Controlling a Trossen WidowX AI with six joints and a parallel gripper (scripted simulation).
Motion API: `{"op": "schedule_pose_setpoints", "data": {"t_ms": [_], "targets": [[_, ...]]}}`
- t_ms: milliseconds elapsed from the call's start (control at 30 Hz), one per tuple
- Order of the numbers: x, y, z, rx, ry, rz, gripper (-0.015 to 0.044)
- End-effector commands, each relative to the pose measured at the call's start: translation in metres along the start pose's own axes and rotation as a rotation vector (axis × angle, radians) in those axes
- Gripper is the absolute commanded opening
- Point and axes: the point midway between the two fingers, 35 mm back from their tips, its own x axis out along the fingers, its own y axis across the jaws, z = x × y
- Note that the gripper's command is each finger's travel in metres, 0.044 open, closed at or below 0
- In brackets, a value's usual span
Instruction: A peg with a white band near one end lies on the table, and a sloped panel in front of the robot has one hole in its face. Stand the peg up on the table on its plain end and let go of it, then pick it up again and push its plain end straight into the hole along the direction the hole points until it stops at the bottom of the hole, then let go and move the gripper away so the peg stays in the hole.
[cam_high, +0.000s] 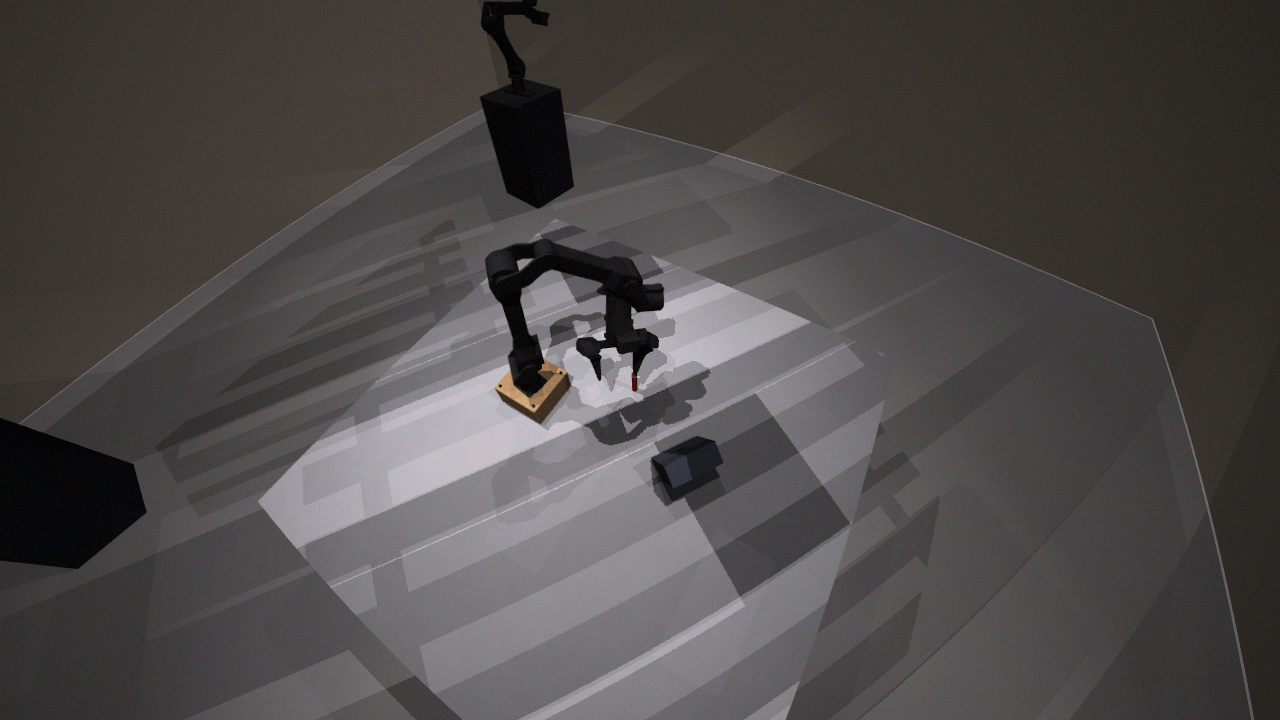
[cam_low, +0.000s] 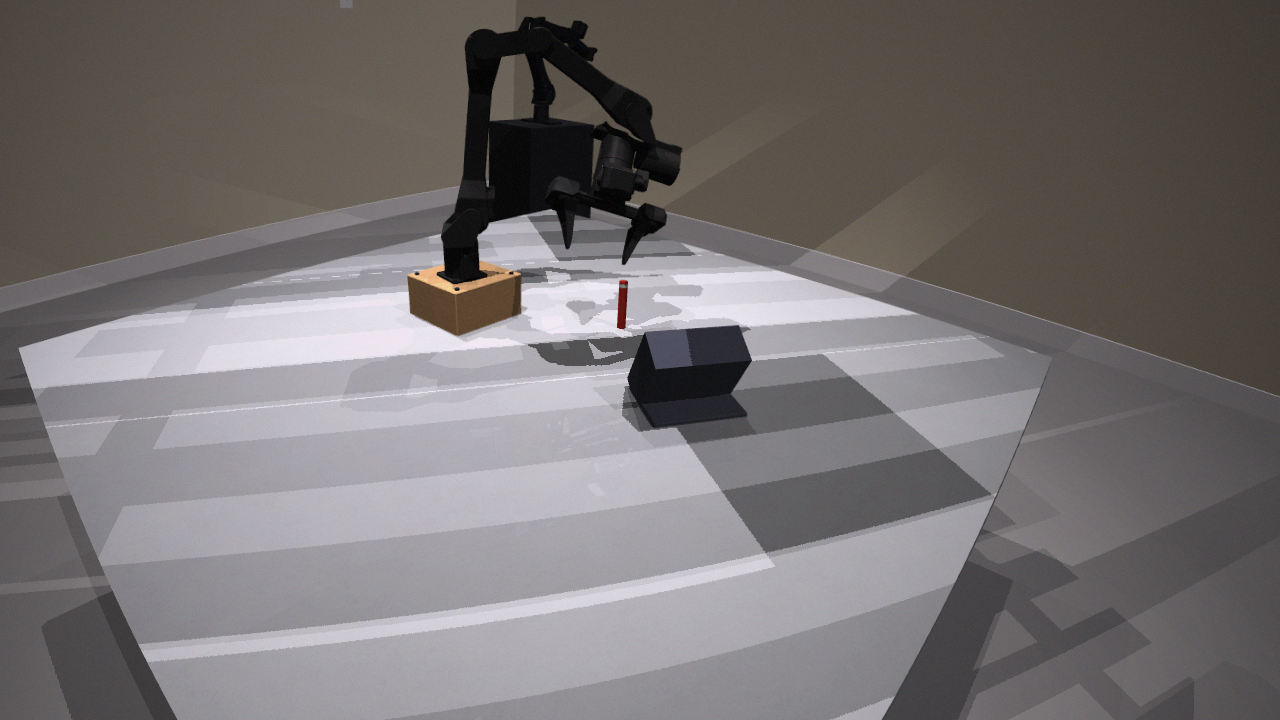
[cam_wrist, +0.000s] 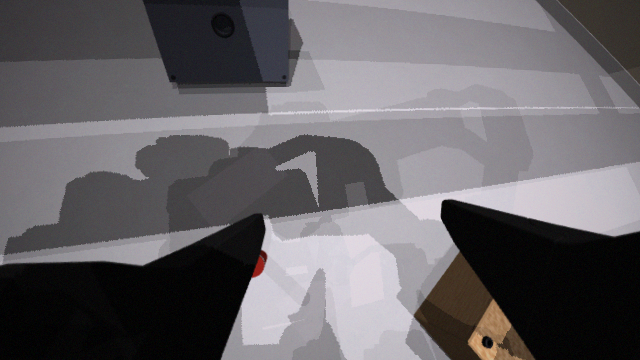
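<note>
The red peg (cam_high: 634, 382) (cam_low: 622, 308) (cam_wrist: 258, 267) stands upright on the table, with its white band near the top. My gripper (cam_high: 617, 376) (cam_low: 596, 255) (cam_wrist: 350, 215) is wide open and empty, pointing down above the peg's height. In the wrist view the left finger hides most of the peg, so the peg is not centred between the fingertips. The dark sloped panel (cam_high: 691, 467) (cam_low: 689, 380) (cam_wrist: 200, 55) stands beyond the peg from the arm's base. Its round hole (cam_wrist: 223, 25) shows empty in the wrist view.
The arm's wooden base block (cam_high: 539, 404) (cam_low: 463, 302) (cam_wrist: 452, 292) is on the side of the peg away from the panel. A black pedestal (cam_high: 529, 147) (cam_low: 538, 165) with another arm stands far behind. Another black block (cam_high: 62, 501) is at the left edge of the top view.
</note>
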Motion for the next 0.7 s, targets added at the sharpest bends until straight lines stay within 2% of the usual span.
{"op": "schedule_pose_setpoints", "data": {"t_ms": [0, 433, 667], "targets": [[0.0, 0.006, -0.001, -0.026, 0.106, 0.039, 0.044], [-0.005, 0.032, -0.003, -0.134, 0.44, 0.249, 0.044], [-0.011, 0.042, 0.001, -0.17, 0.525, 0.359, 0.044]]}}
